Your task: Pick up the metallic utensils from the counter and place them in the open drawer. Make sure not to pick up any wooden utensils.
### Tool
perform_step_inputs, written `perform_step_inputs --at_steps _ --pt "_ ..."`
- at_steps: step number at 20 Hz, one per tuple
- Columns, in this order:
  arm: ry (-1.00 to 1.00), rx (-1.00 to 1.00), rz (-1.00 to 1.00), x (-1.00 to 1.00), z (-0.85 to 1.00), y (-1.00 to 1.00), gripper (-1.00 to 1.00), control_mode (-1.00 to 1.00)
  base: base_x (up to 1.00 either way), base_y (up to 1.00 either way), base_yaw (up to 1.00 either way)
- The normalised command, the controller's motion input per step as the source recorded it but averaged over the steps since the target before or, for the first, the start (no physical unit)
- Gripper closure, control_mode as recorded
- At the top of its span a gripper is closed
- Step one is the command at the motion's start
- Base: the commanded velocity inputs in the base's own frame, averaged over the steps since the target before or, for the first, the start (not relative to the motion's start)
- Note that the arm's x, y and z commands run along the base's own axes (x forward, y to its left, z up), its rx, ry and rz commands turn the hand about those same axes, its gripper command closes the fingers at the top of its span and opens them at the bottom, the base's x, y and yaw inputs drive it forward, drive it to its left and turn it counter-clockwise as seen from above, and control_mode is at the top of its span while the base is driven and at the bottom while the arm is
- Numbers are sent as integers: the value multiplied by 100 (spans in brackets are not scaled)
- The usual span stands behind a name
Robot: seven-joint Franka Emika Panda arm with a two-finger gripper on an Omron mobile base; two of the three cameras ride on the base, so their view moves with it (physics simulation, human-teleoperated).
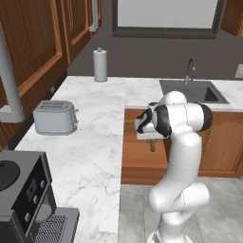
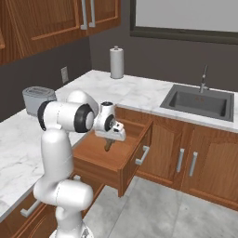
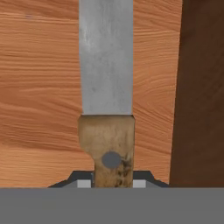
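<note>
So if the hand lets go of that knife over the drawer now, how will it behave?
The knife looks stiff, with a flat grey metal blade, so it probably will not bend or roll. Held by its brown handle with the blade about level above the drawer bottom, it would likely drop and land roughly flat. The smooth blade may slide on the wood.

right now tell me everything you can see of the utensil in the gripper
The metal utensil has a flat, straight grey blade with faint scuffs, set into a tan-brown wooden-looking handle with one round grey rivet. The gripper is shut on the handle. In the hand view the blade points away from the hand, over the wood-grain bottom of the open drawer, with a darker side wall beside it. In the right base view it is held about level in the gripper above the drawer; whether its tip touches the bottom cannot be told.
</note>
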Motion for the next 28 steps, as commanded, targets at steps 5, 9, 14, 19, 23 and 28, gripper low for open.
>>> perform_step_inputs --at_steps 5,9,14,19,23,28 --pt "0 24 0 40 -23 0 100 -100 0 0 0" --pt "6 2 0 57 -30 28 100 -100 0 0 0" --pt "1 -3 0 24 -41 14 100 -100 0 0 0" --pt "0 -7 -1 13 -34 11 100 -100 0 0 0" --pt "0 -2 -1 0 -35 1 100 -100 0 0 0" --pt "2 0 0 0 -37 2 100 -100 0 0 0"
